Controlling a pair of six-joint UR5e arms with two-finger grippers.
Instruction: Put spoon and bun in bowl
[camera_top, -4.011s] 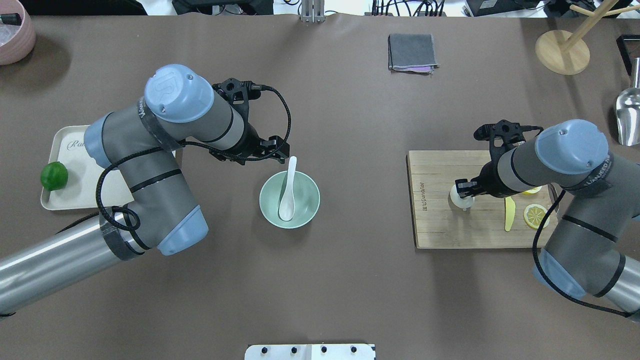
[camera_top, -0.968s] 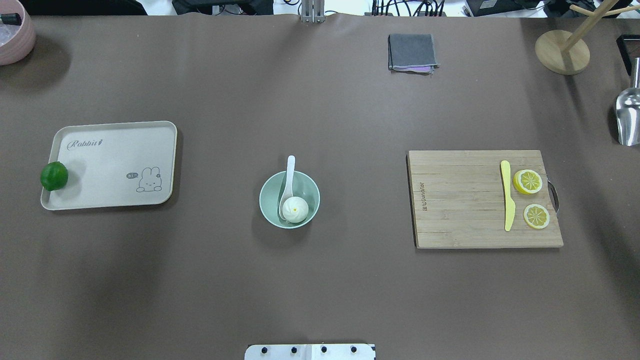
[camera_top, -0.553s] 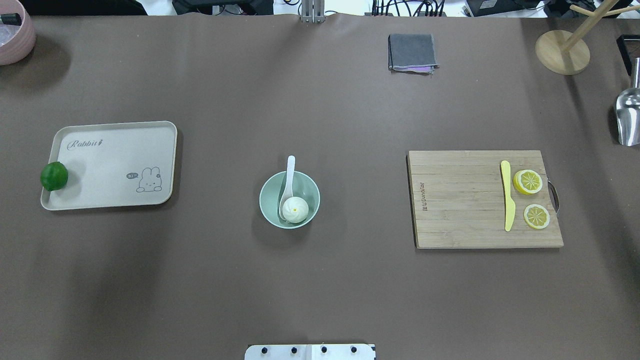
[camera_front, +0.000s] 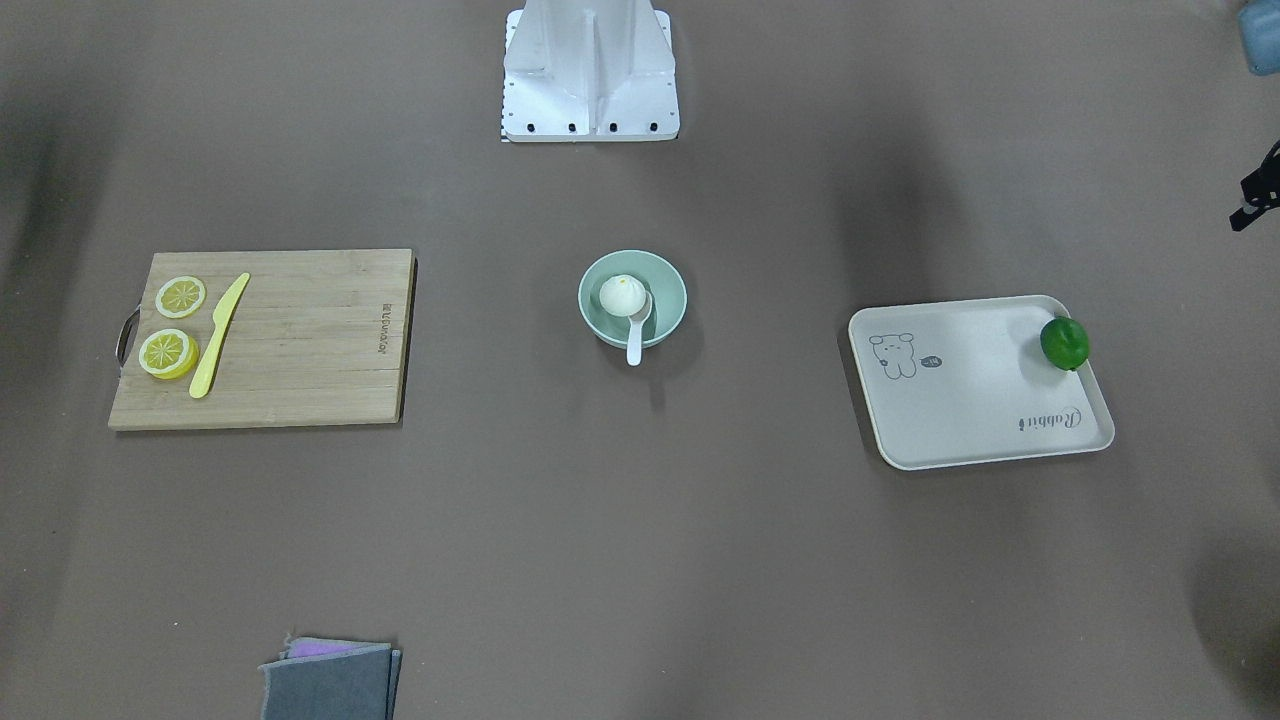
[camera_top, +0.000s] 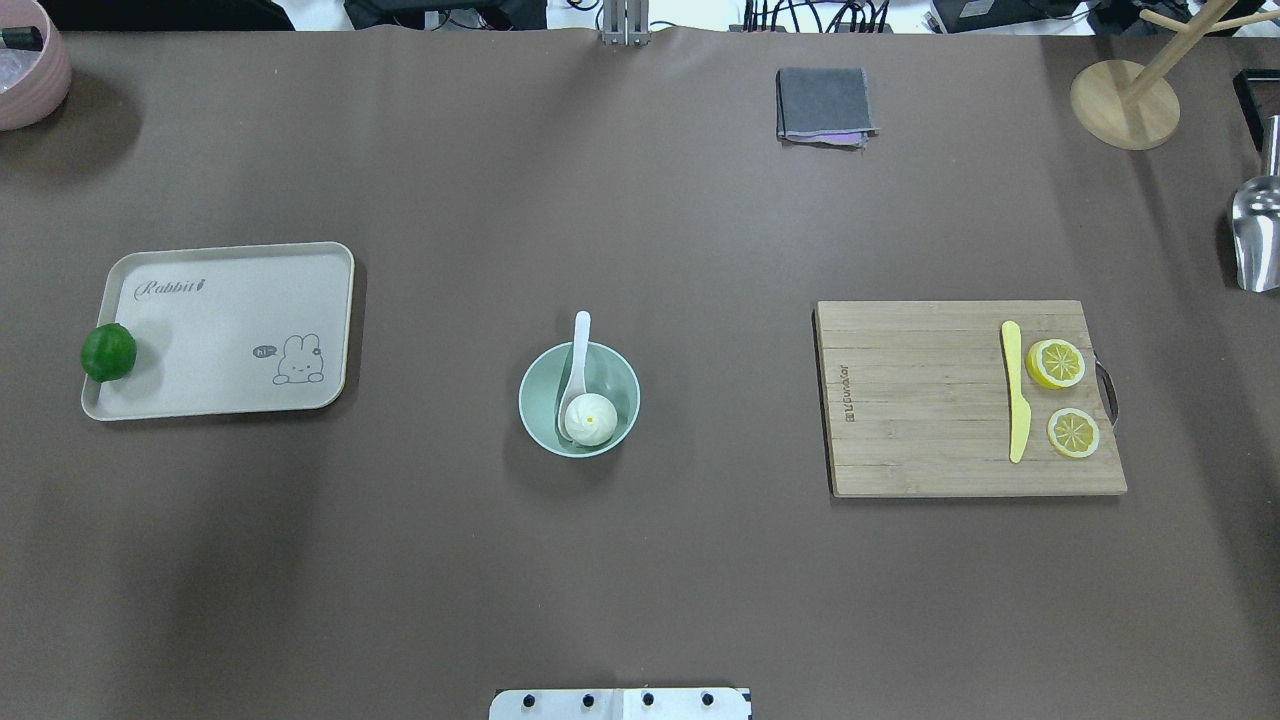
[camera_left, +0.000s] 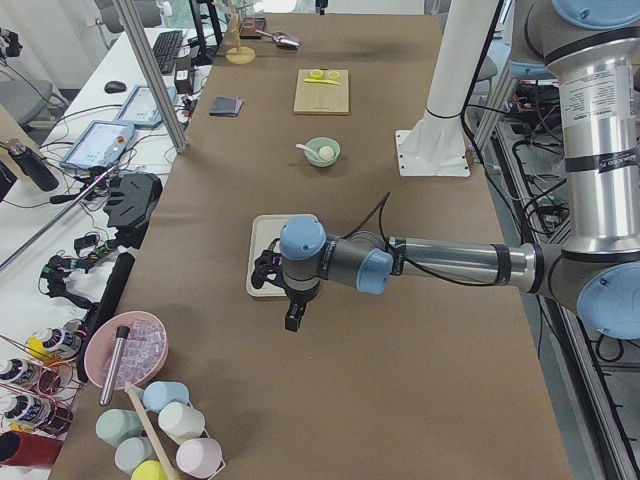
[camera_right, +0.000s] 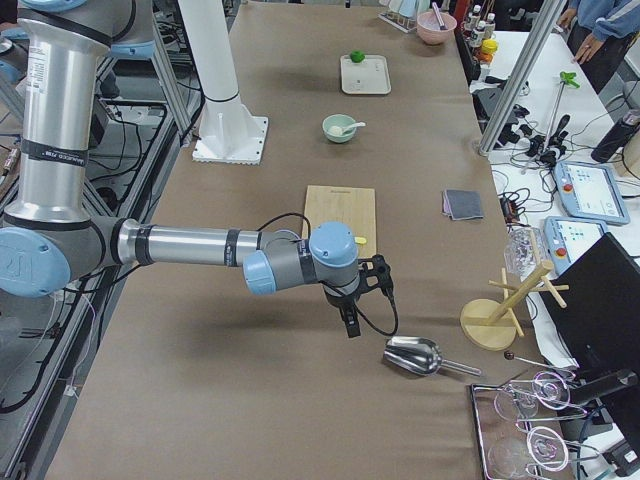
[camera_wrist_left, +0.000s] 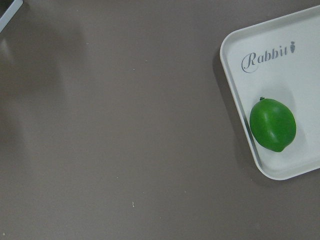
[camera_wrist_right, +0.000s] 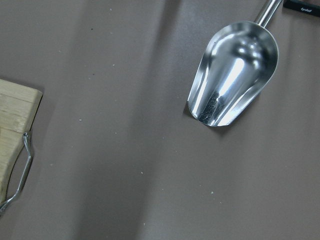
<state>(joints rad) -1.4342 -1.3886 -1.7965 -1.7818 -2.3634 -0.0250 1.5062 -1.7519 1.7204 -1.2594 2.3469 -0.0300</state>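
One camera looked down on the whole table (camera_top: 640, 200) from behind my shoulders, another faced me from across it, both sharing the bowl (camera_top: 612, 385) at mid-table, two more looked along it from either end, and my wrist cameras hung close over the tray (camera_wrist_left: 280, 55) and the scoop (camera_wrist_right: 232, 75).

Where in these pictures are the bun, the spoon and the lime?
bun (camera_top: 590, 417): overhead view, its pleated top.
spoon (camera_top: 581, 345): overhead view, its handle.
lime (camera_wrist_left: 273, 125): left wrist view, its middle.
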